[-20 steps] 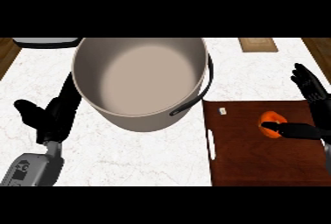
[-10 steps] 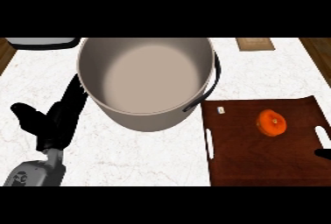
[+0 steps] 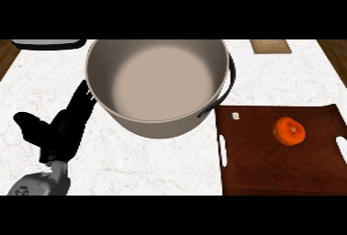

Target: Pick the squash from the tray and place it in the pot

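Note:
An orange squash (image 3: 289, 131) lies on the dark brown tray (image 3: 264, 170) at the right of the counter, with nothing touching it. To the tray's upper left stands a big grey pot (image 3: 159, 85) with a dark handle on its right side; nothing is inside it. My left hand (image 3: 61, 128) shows at the left of the pot, fingers straight and pointing up toward the pot's wall, holding nothing. My right hand shows nowhere in the head view.
A small white tag (image 3: 236, 115) sits on the tray's upper left corner. A wooden block (image 3: 270, 46) lies at the back right of the white marble counter (image 3: 156, 160). A dark object (image 3: 49, 44) sits at the back left edge.
My right hand, which was over the squash a second ago, has pulled away and left the view. The squash stays on the tray. The left hand has barely moved.

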You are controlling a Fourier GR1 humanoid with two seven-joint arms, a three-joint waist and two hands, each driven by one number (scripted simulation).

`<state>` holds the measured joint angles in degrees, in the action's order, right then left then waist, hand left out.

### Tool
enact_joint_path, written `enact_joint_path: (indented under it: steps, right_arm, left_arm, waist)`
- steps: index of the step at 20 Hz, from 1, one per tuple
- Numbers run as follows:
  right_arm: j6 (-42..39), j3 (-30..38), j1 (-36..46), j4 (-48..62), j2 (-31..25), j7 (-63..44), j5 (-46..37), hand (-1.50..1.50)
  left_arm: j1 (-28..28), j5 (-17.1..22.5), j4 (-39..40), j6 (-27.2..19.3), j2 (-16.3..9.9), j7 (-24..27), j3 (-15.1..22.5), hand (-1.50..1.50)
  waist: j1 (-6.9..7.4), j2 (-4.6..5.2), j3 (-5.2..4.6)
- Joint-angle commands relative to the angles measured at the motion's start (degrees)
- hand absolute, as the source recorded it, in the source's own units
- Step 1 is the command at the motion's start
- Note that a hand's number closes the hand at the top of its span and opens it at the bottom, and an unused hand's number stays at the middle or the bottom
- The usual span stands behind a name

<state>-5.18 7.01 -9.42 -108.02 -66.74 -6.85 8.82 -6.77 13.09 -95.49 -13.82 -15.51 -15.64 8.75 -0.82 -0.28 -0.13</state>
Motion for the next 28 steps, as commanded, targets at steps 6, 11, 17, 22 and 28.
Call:
enact_joint_path:
  steps: [6,11,17,22,28]
  right_arm:
    - [-6.38,-6.02,8.77,-2.83,0.37,-21.24,0.90,-1.50]
    - [-9.32,-9.64,13.38,1.61,4.93,-24.44,-3.03,-1.50]
    - [-14.38,-10.55,12.06,6.08,8.29,-21.68,-9.82,-1.50]
    - [-13.59,-12.92,12.15,3.80,15.39,-25.44,-17.24,-1.50]
    - [-13.81,-9.97,13.81,-1.29,20.73,-30.14,-18.18,-1.50]
  left_arm:
    - [1.07,-1.90,-3.21,0.66,1.51,-1.03,1.29,0.00]
    - [-5.08,-2.51,3.38,0.30,4.48,-1.45,0.14,0.00]
    - [1.32,-1.19,-2.74,4.18,1.48,-0.83,-2.46,0.00]
    - [-3.12,-3.24,-0.84,3.09,2.47,-5.35,-3.48,0.00]
    - [0.50,-5.14,-5.76,2.12,5.06,-6.26,-1.56,0.00]
  waist:
    - [1.78,0.41,0.09]
    - [1.40,0.49,0.10]
    - [1.12,0.27,0.13]
    - [0.81,0.27,0.13]
    - [0.81,0.18,0.12]
